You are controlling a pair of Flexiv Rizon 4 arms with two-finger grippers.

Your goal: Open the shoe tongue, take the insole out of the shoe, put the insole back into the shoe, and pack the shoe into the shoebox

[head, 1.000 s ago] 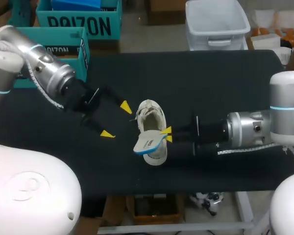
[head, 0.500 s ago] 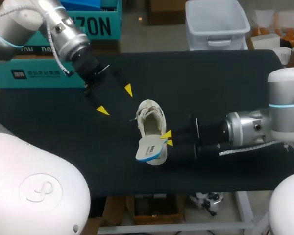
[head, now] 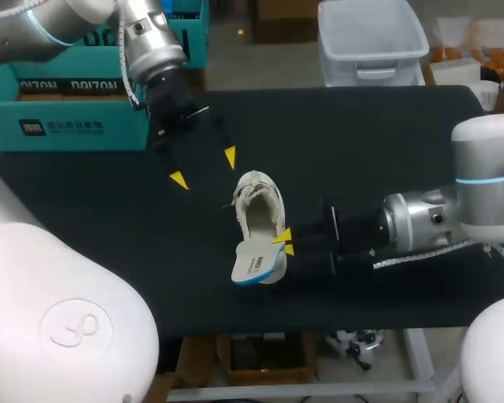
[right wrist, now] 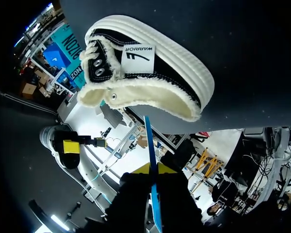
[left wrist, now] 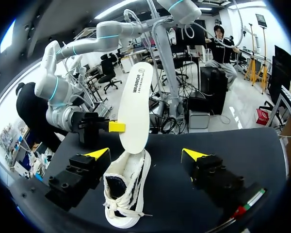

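Note:
A black and white low sneaker (head: 260,210) lies mid-table, its toe toward the far side. My right gripper (head: 282,243) is shut on the white, blue-soled insole (head: 250,261), which sticks out over the shoe's heel toward the near edge. In the right wrist view the insole (right wrist: 152,160) shows edge-on between the fingers, with the shoe (right wrist: 150,73) ahead. My left gripper (head: 203,168) hangs open and empty above the table, left of and beyond the toe. From its wrist, the shoe (left wrist: 126,189) lies between its fingers and the insole (left wrist: 134,114) stands up behind. The teal shoebox (head: 67,113) is at the back left.
More teal boxes (head: 172,38) stand behind the shoebox at the far left. Bare black table top (head: 378,143) stretches right of the shoe and along the near edge.
My left arm has swung away from the shoe toward the far side, gripper still open. The right gripper has drawn the insole slightly down and left over the heel.

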